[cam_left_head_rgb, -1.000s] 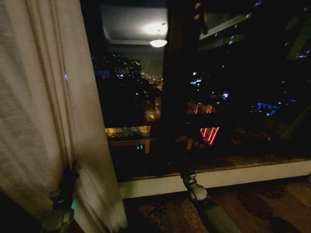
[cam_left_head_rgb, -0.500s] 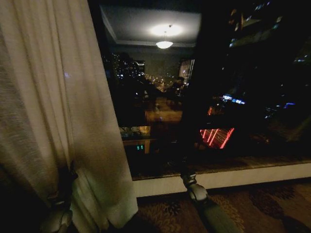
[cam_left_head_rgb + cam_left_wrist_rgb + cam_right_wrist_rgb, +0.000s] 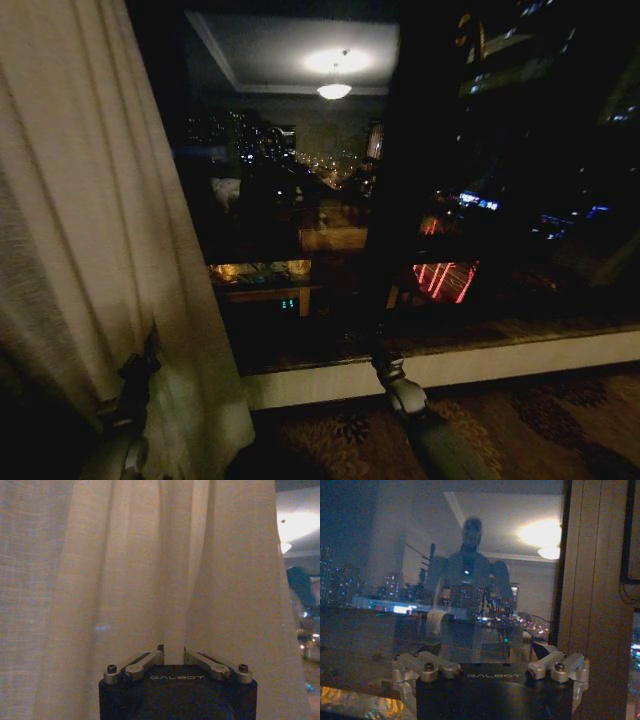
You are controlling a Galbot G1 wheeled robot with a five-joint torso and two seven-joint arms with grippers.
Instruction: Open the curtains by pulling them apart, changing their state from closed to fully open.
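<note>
1. The fingers (image 3: 156, 656) of the left gripper (image 3: 172, 655) are pinched together on a fold of the sheer cream curtain (image 3: 125, 570), low down on the panel.
2. In the head view that curtain (image 3: 90, 220) hangs gathered at the left of the dark window (image 3: 300, 200), with the left gripper (image 3: 135, 368) at its lower edge.
3. The right gripper (image 3: 492, 662) is spread wide and holds nothing, pointing at the window glass (image 3: 420, 580); in the head view it (image 3: 372, 345) sits near the sill (image 3: 450, 365).
4. "GALBOT" is printed on both gripper bodies.
</note>
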